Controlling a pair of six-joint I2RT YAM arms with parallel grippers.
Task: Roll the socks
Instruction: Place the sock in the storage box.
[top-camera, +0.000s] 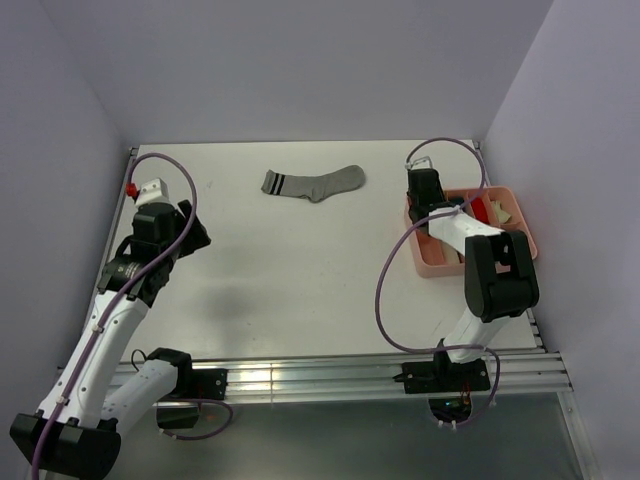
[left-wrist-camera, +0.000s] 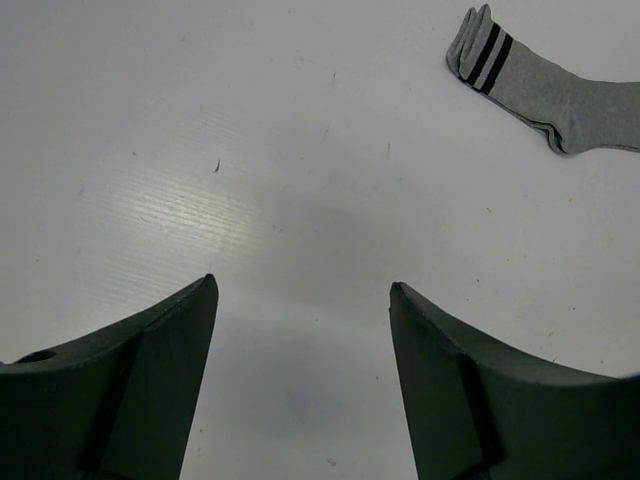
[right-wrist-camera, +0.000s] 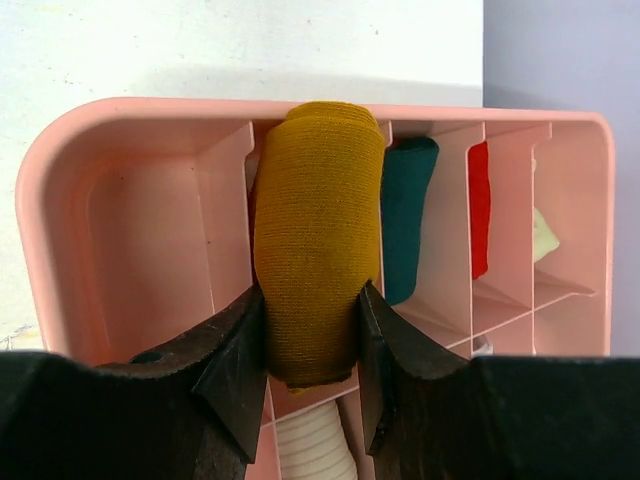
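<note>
**Top view.** A grey fabric sock with dark cuff stripes (top-camera: 313, 182) lies flat and unrolled near the far edge of the white counter (top-camera: 300, 290). A pink compartmented plastic tray (top-camera: 521, 214) sits at the right edge, with the right jaws over it. The left jaws are near the left edge.

**Left wrist view.** The left jaws stand wide apart and empty above bare counter (left-wrist-camera: 250, 180). The grey sock (left-wrist-camera: 545, 85) lies well apart from them.

**Right wrist view.** The right jaws are clamped on a rolled mustard-orange sock (right-wrist-camera: 318, 220) over the tray (right-wrist-camera: 60, 170). A rolled dark teal sock (right-wrist-camera: 408, 220) occupies the adjoining compartment.
</note>
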